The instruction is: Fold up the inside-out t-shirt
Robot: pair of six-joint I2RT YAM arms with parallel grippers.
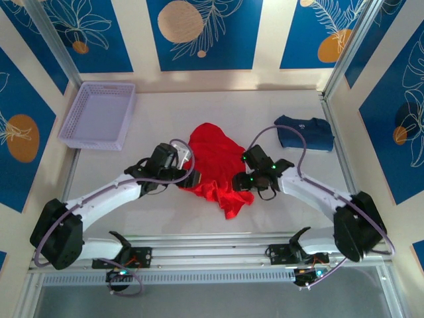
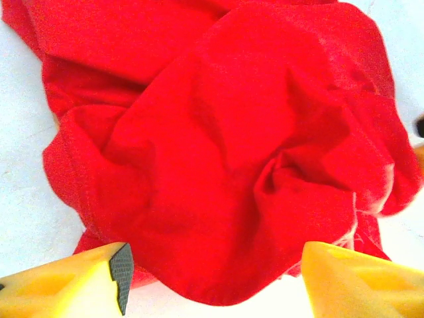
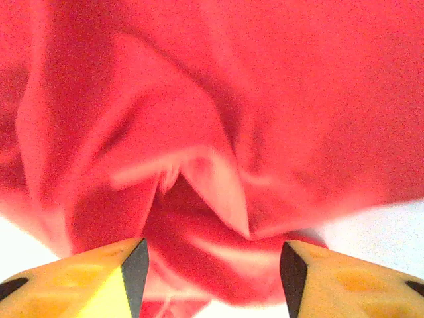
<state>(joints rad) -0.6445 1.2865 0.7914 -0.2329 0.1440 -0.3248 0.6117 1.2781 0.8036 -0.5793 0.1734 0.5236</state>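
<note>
Two tools flank the crumpled inside-out t-shirt [image 1: 213, 164] on our desk [image 1: 165, 215]: our left tool [image 2: 213, 268] and right tool [image 3: 212, 265] both stand spread, pinching nothing, cloth just ahead of each. We judge we're flattening it; next, each needs a hem edge.

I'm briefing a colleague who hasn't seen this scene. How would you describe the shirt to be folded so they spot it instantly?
Start at the white table and look to its middle, where a t-shirt lies crumpled. It is plain bright red, unlike the folded navy garment far right and the lilac basket far left.
</note>
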